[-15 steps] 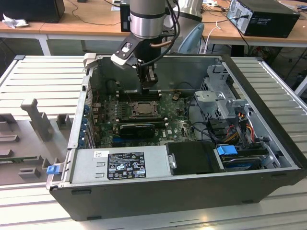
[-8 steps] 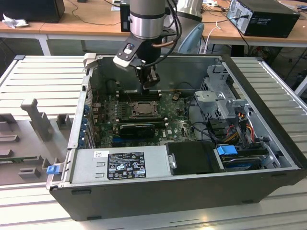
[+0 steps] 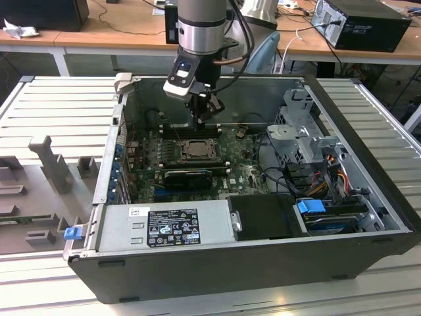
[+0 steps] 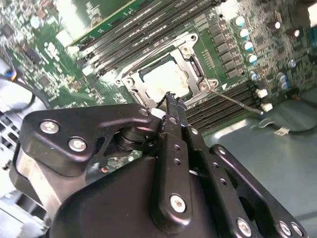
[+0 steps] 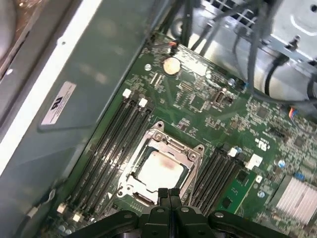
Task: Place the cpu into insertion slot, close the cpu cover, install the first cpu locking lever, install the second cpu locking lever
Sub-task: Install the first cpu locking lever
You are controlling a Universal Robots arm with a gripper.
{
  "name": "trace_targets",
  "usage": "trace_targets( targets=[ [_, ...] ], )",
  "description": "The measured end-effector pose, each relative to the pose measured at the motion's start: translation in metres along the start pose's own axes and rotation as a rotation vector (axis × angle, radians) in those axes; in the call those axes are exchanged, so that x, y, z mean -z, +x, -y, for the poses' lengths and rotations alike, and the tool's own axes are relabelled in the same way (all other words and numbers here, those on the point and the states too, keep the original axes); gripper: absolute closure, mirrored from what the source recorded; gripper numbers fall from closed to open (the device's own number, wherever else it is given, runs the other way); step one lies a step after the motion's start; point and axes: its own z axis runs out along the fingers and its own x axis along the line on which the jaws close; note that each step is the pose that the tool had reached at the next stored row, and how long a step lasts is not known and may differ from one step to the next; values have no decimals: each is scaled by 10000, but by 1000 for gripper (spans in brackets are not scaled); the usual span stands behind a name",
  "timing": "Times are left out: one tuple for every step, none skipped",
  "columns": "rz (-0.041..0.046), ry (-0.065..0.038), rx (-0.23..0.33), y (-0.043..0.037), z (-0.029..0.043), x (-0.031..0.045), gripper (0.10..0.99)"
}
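1. In the exterior view we see the arm reaching down into the open computer case (image 3: 368,164), with the gripper (image 3: 209,117) hanging over the green circuit board (image 3: 247,172).
2. The gripper's two black fingers are pressed together, tip against tip, and nothing sits between them. This is plain in both wrist views, the second (image 4: 172,99) and the first (image 5: 170,191).
3. The insertion slot (image 3: 183,150) lies near the middle of the board, between two banks of long black memory slots (image 5: 116,144).
4. The cpu (image 5: 161,168) lies flat in the slot with its pale metal top face up. We see it again in the second wrist view (image 4: 166,79).
5. The cpu cover (image 5: 194,151) appears to lie down over the chip. Its silvery frame surrounds the top face on all sides, and the face shows through the square window. The second wrist view shows the same frame (image 4: 194,62).
6. In both wrist views the closed fingertips line up with one edge of the cover. We cannot tell whether they touch it.
7. A thin metal rod (image 4: 235,100) runs out from one corner of the cover, slanting across the neighbouring memory slots. We cannot tell whether it is latched.
8. Elsewhere on the board we see a round coin battery (image 5: 171,65) near the case wall and a finned heatsink (image 5: 297,198).
9. In the exterior view a grey power supply (image 3: 168,224) lies along the near side of the case.
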Motion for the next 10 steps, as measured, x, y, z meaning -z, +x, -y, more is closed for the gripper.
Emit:
trace_targets(
  targets=[
    [-1, -5, 196, 0, 0, -1, 980],
    [-3, -9, 398, 0, 0, -2, 980],
    [-5, -14, 571, 0, 0, -2, 980],
    [-6, -20, 808, 0, 0, -3, 980],
    [-7, -22, 956, 0, 0, -3, 980],
    [-8, -26, 1094, 0, 0, -3, 980],
    [-10, -33, 1399, 0, 0, -4, 980],
    [-12, -39, 1646, 0, 0, -4, 980],
    [-14, -42, 1767, 0, 0, -5, 980],
    [-14, -45, 1889, 0, 0, -5, 980]
  ],
)
